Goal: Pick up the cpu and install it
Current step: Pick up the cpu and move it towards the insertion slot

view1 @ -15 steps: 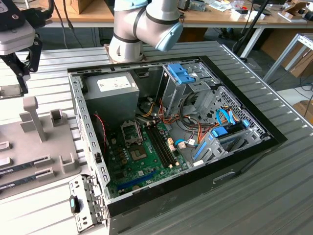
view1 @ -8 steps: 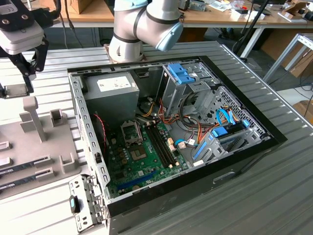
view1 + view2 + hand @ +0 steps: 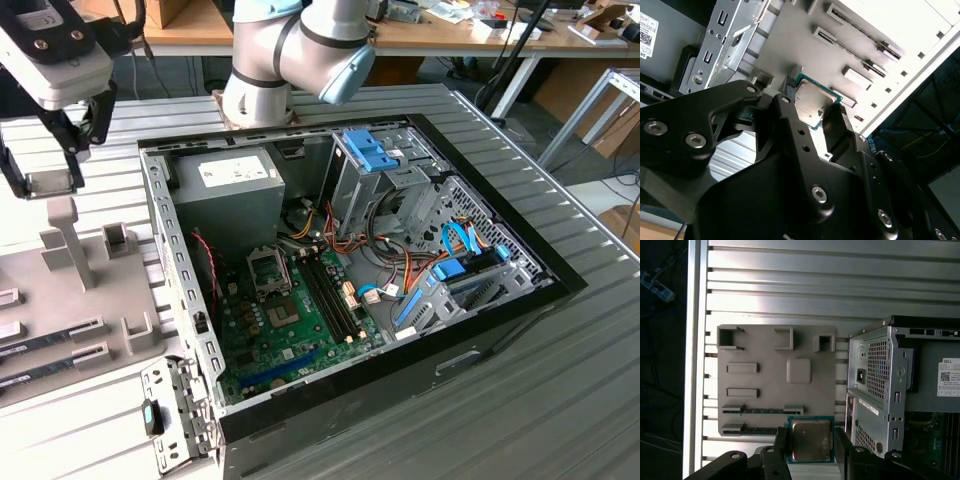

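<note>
One arm, one chip.

Exterior view: the gripper [image 3: 48, 178] hangs at ten o'clock. It is above the grey parts tray [image 3: 120, 290], which lies at eight o'clock, and outside the open computer case [image 3: 163, 225]. The motherboard [image 3: 285, 335] lies on the case floor near centre. Its socket [image 3: 268, 268] sits toward the board's twelve o'clock end, well apart from the gripper.

Second wrist view: the cpu [image 3: 812, 102] sits between two black fingers [image 3: 789, 122], which are closed on its opposite edges. The silvery top and thin green rim both show.

First wrist view: same hold. The cpu [image 3: 811, 439] sits square in the grip, in the air over the near edge of the tray [image 3: 770, 355]. The metal case wall [image 3: 875, 385] is off to one side.

Judgement: the pick looks done. The chip is in carry and not yet in the socket. Carrying it well calls for a level chip, contact on the edges only, no twist in the grip, and height enough to clear the case rim.
</note>
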Action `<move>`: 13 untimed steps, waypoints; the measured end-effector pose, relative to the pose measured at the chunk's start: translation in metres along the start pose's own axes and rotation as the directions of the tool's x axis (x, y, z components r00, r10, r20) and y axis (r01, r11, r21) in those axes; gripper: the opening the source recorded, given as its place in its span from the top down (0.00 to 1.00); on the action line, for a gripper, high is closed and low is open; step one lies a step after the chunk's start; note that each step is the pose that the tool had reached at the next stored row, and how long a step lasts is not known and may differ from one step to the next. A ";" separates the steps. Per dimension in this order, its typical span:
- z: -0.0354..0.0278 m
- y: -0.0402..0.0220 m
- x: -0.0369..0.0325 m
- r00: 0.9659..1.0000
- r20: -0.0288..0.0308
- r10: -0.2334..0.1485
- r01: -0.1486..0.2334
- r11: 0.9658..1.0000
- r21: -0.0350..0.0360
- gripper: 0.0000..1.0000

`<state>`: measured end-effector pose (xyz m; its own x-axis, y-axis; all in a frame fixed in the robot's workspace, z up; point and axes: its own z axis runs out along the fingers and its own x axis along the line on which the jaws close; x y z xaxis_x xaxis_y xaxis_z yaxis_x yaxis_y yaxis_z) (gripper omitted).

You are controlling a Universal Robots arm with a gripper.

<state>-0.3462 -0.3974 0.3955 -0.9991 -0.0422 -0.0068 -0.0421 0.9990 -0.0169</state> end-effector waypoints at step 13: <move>0.0004 -0.0007 -0.0168 1.000 0.000 0.000 0.000 1.000 0.000 0.53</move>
<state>-0.3294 -0.3974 0.3952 -0.9991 -0.0422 -0.0069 -0.0421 0.9990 -0.0169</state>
